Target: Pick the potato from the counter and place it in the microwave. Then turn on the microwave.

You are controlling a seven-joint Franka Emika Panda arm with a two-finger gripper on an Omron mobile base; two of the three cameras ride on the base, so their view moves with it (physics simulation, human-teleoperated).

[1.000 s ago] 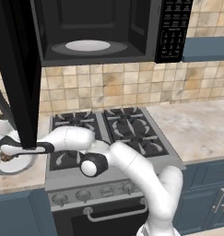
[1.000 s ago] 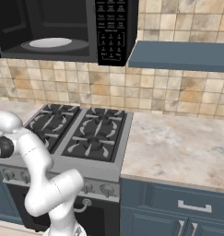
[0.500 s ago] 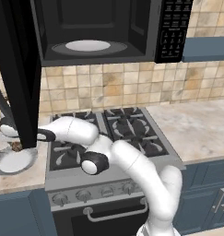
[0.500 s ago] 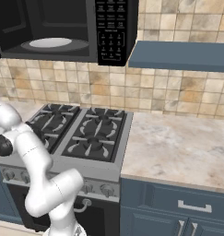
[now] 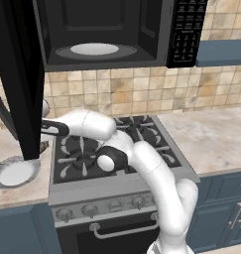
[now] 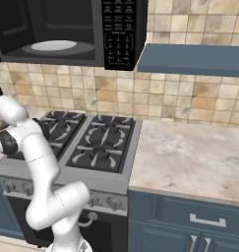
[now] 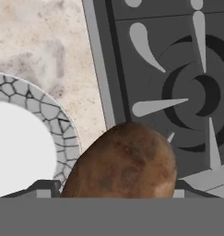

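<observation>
Glossy white rounded arm, dark joint caps, tubular links

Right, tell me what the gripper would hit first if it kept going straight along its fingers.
Probably the small brown mottled potato, which already sits between the tips of the gripper. Past it lies the beige speckled counter beside the stove's edge, though depth is hard to judge.

The brown mottled potato sits between the gripper tips above the table; the microwave hangs open above, a white plate on its turntable.
</observation>
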